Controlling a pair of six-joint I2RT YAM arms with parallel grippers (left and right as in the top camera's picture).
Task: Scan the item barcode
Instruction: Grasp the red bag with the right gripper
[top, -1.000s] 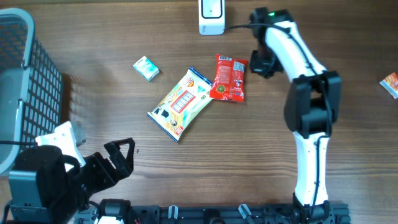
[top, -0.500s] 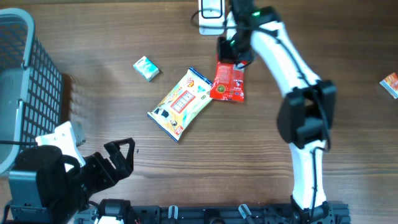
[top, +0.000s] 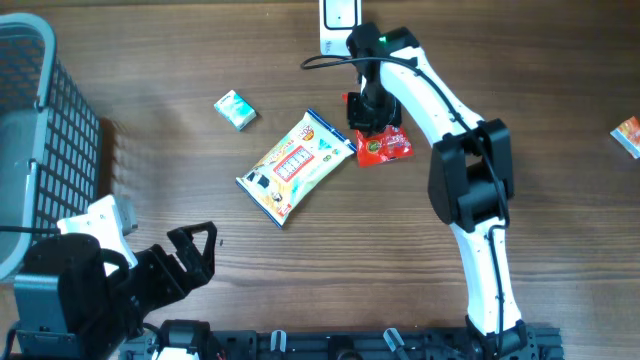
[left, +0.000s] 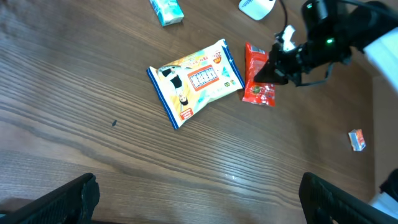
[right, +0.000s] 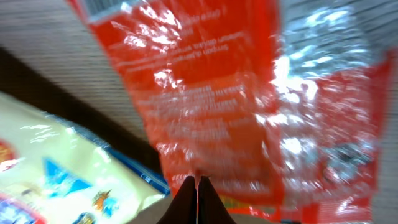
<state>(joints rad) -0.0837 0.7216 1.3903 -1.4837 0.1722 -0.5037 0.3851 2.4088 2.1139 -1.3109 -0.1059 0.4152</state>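
Overhead, red packet (top: 385, 146): lies on the counter (top: 400, 290), just beside the yellow packet (top: 295, 165) and near the white scanner (top: 339, 20) at the far edge.
Overhead, right pincer (top: 365, 112): down on the packet's upper end; the arm hides how the jaws stand.
Overhead, left pincer (top: 195, 245): wide open, holding nothing, parked at the near edge well apart from the packets.
Overhead, progress: early, by my reading. The item is reached but not yet presented to the scanner, so lifting it, turning the barcode toward the scanner and getting a read are all left.
Left wrist, red packet (left: 261, 90): seen from high up and to the side, with one end under the right pincer (left: 270, 68) and the rest flat on the wood. This view adds a small orange box (left: 356, 139) lying well away.
Left wrist, own fingers (left: 74, 196): spread to both lower corners, nothing between them.
Right wrist, right pincer (right: 197, 190): here alone the jaws show. They are closed tip to tip at the lower edge of the red packet (right: 205, 93); whether film is pinched between them cannot be told.
Right wrist, detail: glossy crinkled wrapper fills the picture, with the yellow packet (right: 56, 180) at lower left. A pale striped patch at the top edge may be the barcode, but it is too blurred to say.
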